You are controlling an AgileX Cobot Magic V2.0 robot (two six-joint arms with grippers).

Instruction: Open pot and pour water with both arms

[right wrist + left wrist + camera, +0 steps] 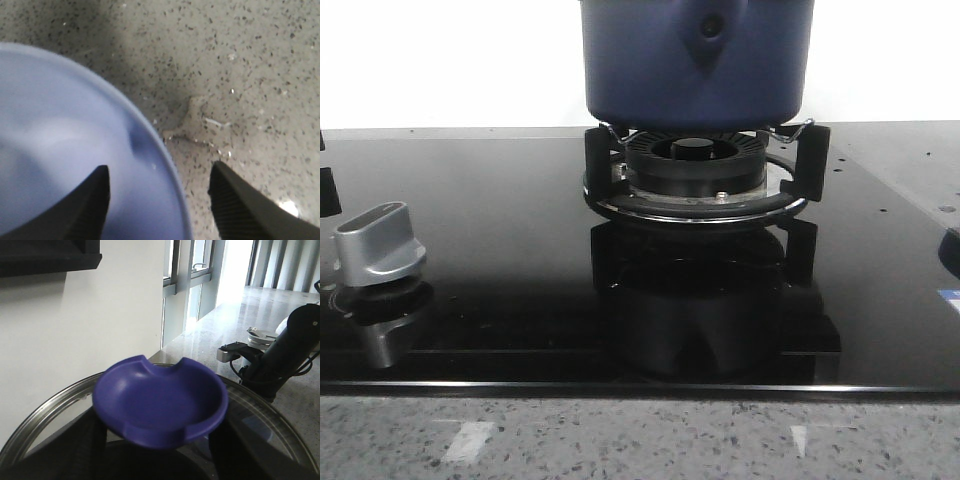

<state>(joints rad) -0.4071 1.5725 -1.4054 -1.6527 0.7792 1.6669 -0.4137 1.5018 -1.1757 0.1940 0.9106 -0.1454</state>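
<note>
The glossy dark blue pot (pixel 696 62) sits on the black ridged burner (pixel 696 172) of a mirror-smooth cooktop (pixel 500 250). The left gripper (pixel 157 445) pinches a dished blue knob (pixel 160 407) on a glass lid (pixel 45 422). The right gripper (pixel 159 200) is spread over a pale bowl's rim (pixel 150 150).

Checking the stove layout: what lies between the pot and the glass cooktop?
In the front view, the burner on its black ring stand sits between the pot and the cooktop.
</note>
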